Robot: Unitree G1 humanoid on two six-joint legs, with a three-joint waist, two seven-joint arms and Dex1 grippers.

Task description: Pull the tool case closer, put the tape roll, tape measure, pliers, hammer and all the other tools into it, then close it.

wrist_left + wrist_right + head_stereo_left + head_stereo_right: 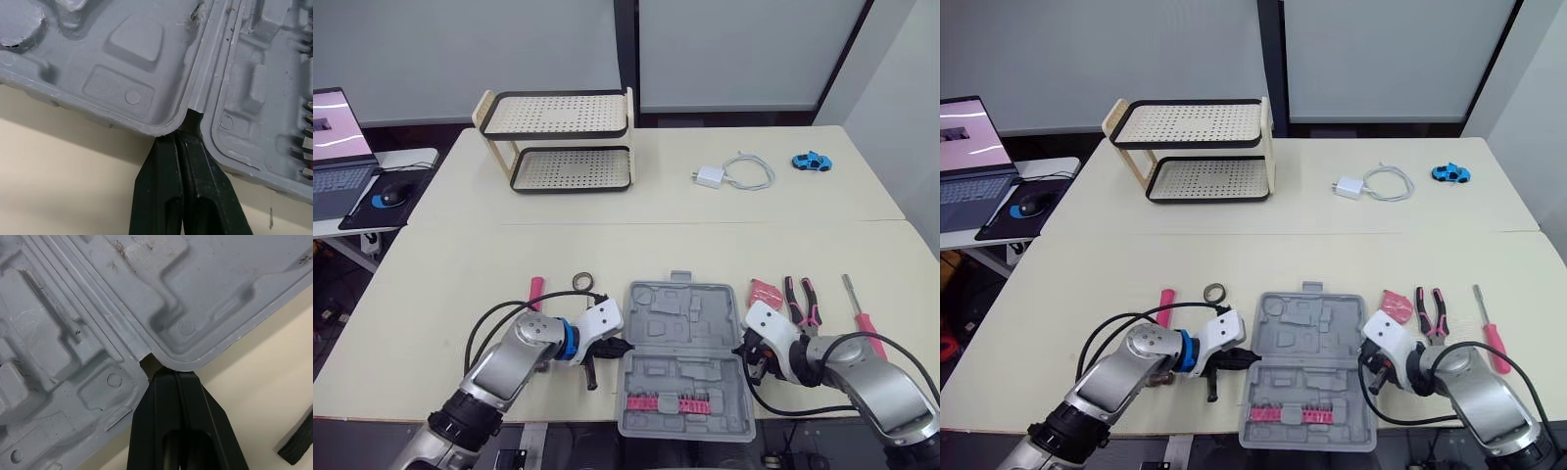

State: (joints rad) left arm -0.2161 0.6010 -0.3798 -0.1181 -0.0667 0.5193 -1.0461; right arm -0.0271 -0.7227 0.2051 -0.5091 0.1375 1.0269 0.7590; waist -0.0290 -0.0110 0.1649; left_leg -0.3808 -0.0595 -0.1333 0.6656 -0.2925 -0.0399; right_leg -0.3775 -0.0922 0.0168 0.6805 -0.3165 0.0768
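Case [685,323] lies open on the tabletop [705,225], between both arms. Left tool [623,347] — pressed together, gripping nothing — has its tips at the case's left hinge notch; right tool [745,349] (likewise closed and empty) meets the right notch. Pliers [801,300] lie just right of the case, tape roll [584,282] off its far-left corner.

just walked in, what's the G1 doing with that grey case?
The tool case lies open on the table in front of the robot. Both grippers are shut and set against the case's hinge line, the left gripper at the notch on its left side and the right gripper at the notch on its right. The tape roll, pliers and screwdriver lie outside the case, not yet packed.
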